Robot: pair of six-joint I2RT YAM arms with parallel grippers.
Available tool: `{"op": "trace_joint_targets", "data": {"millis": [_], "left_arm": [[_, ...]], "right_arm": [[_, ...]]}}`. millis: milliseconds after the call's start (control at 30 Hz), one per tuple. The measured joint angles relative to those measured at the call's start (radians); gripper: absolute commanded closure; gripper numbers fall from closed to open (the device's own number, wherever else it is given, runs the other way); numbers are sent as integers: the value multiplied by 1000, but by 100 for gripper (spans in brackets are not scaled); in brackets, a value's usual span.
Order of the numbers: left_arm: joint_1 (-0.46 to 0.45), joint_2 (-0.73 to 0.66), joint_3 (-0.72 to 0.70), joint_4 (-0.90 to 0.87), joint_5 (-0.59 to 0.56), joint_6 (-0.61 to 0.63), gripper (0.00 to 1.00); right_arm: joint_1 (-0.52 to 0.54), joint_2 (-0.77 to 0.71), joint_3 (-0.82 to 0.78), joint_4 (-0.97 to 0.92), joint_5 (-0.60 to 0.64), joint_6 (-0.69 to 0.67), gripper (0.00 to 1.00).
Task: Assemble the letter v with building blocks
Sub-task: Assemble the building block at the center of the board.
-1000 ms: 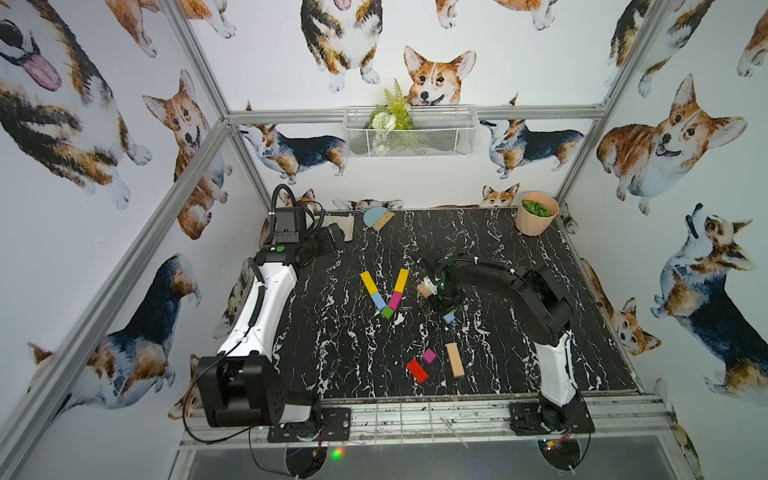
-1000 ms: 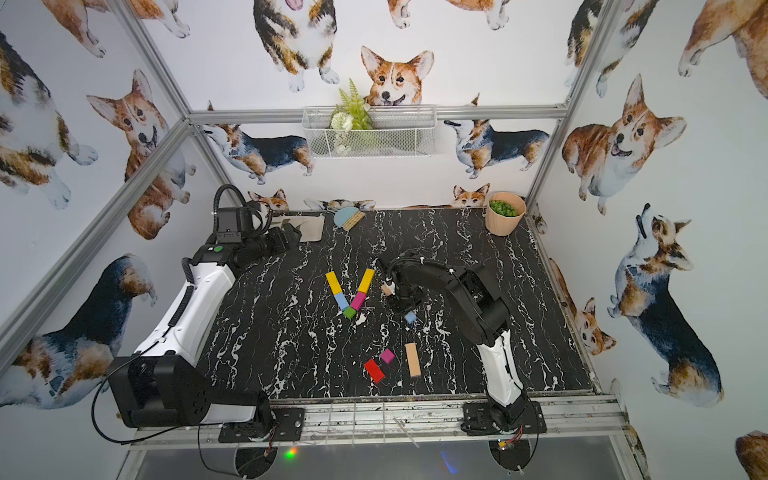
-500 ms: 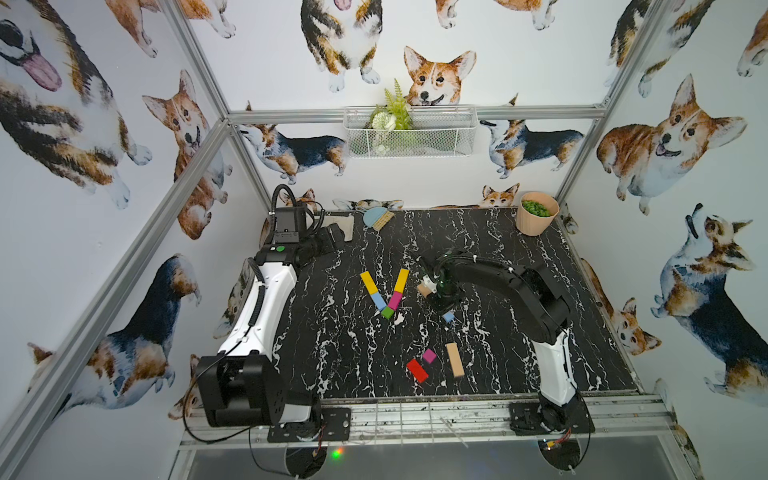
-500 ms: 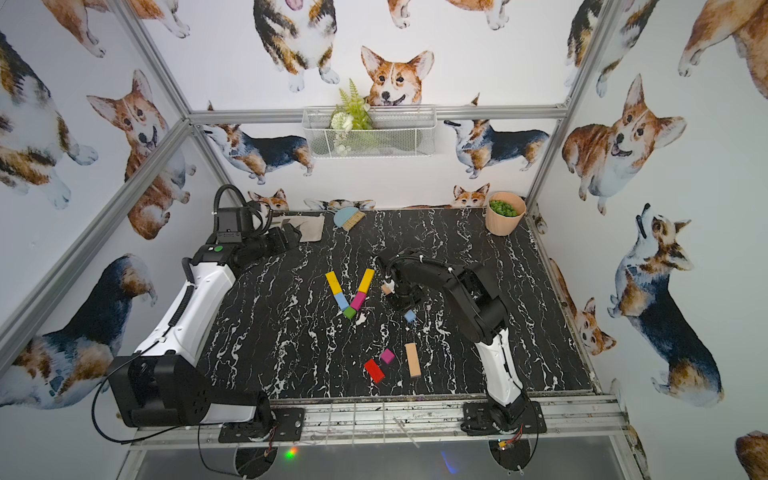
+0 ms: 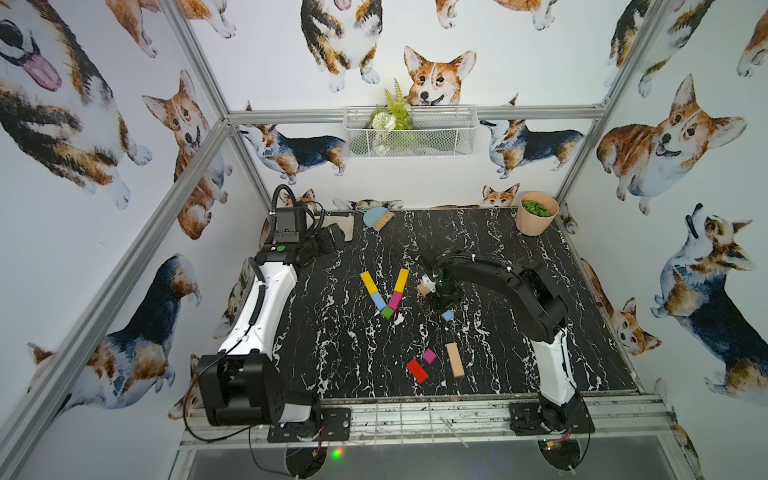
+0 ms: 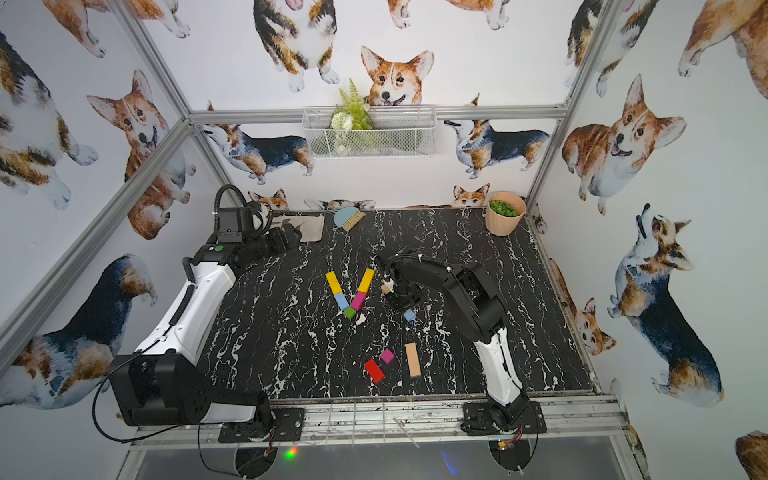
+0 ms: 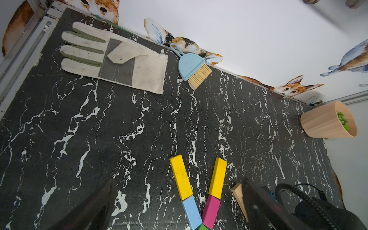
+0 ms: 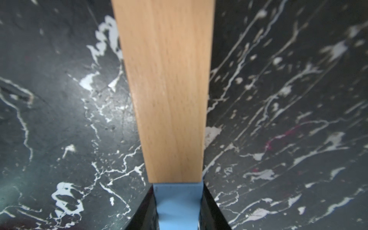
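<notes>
Five building blocks form a V in both top views: yellow (image 5: pixel 368 281), light blue (image 5: pixel 378 300), green (image 5: pixel 387 312), magenta (image 5: pixel 394 299) and yellow (image 5: pixel 401 279). Just right of the V, my right gripper (image 5: pixel 438 297) is low over the table. In the right wrist view its jaws (image 8: pixel 178 191) press both sides of a short light blue block (image 8: pixel 178 207). A long tan block (image 8: pixel 169 89) lies end to end with that block. My left gripper (image 7: pixel 178 180) hangs open and empty at the back left, apart from the V.
Red (image 5: pixel 417 370), magenta (image 5: pixel 429 356) and tan (image 5: pixel 454 360) blocks lie loose near the front. A work glove (image 7: pixel 113 57) and a small blue brush (image 7: pixel 191 65) lie at the back left. A pot (image 5: pixel 537 213) stands at the back right corner.
The right arm has shifted only slightly over the tan and light blue blocks. The left arm and the V have not moved.
</notes>
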Motion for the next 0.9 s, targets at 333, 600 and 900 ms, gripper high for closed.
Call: {"op": "trace_joint_targets", "data": {"millis": [333, 600, 900], "left_arm": [[0, 0, 0, 0, 0, 0, 0], [0, 0, 0, 0, 0, 0, 0], [0, 0, 0, 0, 0, 0, 0]], "right_arm": [[0, -5, -4, 8, -1, 1, 55], [-2, -10, -6, 19, -3, 6, 43], [0, -46, -6, 52, -28, 16, 31]]}}
